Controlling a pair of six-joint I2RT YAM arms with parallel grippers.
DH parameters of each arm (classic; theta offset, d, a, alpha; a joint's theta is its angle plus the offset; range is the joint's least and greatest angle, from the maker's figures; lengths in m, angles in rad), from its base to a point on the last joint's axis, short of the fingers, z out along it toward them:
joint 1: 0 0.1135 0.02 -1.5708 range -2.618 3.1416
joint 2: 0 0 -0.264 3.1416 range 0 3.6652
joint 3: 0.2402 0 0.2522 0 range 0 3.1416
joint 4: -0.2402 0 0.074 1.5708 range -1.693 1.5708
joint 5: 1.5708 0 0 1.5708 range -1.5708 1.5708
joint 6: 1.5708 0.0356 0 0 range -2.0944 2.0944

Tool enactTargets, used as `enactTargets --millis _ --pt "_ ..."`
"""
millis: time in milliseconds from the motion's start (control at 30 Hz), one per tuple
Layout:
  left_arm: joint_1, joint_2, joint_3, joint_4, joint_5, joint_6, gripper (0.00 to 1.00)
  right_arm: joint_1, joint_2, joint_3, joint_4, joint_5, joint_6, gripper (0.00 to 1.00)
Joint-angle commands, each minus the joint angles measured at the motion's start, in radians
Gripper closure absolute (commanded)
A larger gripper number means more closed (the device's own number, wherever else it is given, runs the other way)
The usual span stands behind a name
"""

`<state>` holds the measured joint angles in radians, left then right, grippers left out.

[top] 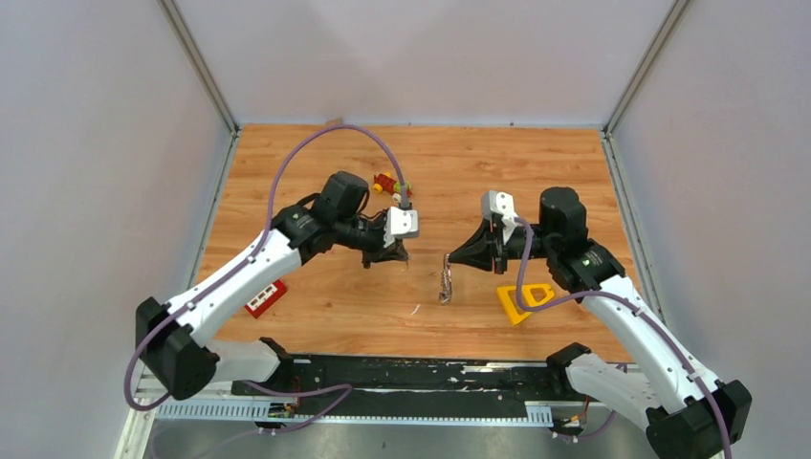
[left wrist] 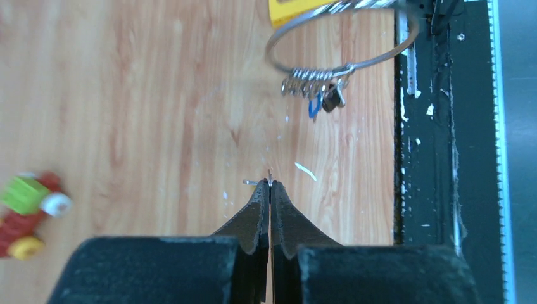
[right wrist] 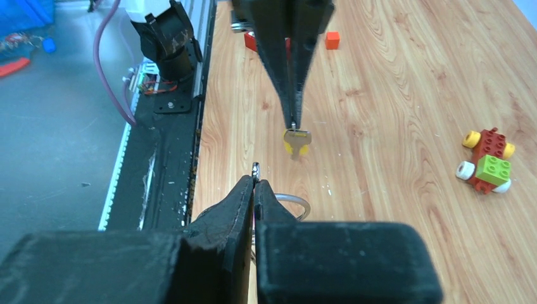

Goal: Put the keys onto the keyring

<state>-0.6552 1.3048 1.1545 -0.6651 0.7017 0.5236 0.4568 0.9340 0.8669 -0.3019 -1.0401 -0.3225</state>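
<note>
Several bystanders sit on the counter [top: 316, 316]: a toy car [top: 387, 184] beyond the left arm, a red brick [top: 265, 298] beside it and a yellow triangle [top: 524, 301] by the right arm. Nothing lies between the arms. The left jaws pinch a yellow-tagged key [right wrist: 296, 140]. The right jaws grip the keyring [left wrist: 271, 50], with more keys [left wrist: 316, 85] hanging from it, near that key but apart.

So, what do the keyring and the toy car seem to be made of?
The keyring: probably steel, polished; it is thin, silver and reflects light. The toy car: likely moulded plastic, glossy; blocky parts in flat red, green and yellow.
</note>
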Motion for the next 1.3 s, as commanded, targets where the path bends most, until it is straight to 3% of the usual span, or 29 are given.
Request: enactTargets --millis 0,267,533,1267 --pt "-0.105 -0.135 -0.004 0.114 -0.138 0.111 1.0 0.008 0.038 0.07 0.102 -0.046 0.118 1.0" --pt "-0.262 -0.238 -0.029 0.193 -0.378 0.297 1.0 0.029 0.123 0.121 0.18 0.046 0.306 1.0" --pt "-0.353 -0.251 -0.058 0.264 -0.551 0.318 1.0 0.029 0.198 0.16 0.239 0.057 0.458 1.0" --pt "-0.391 -0.243 -0.027 0.294 -0.598 0.347 1.0 0.029 0.247 0.048 0.494 -0.055 0.614 1.0"
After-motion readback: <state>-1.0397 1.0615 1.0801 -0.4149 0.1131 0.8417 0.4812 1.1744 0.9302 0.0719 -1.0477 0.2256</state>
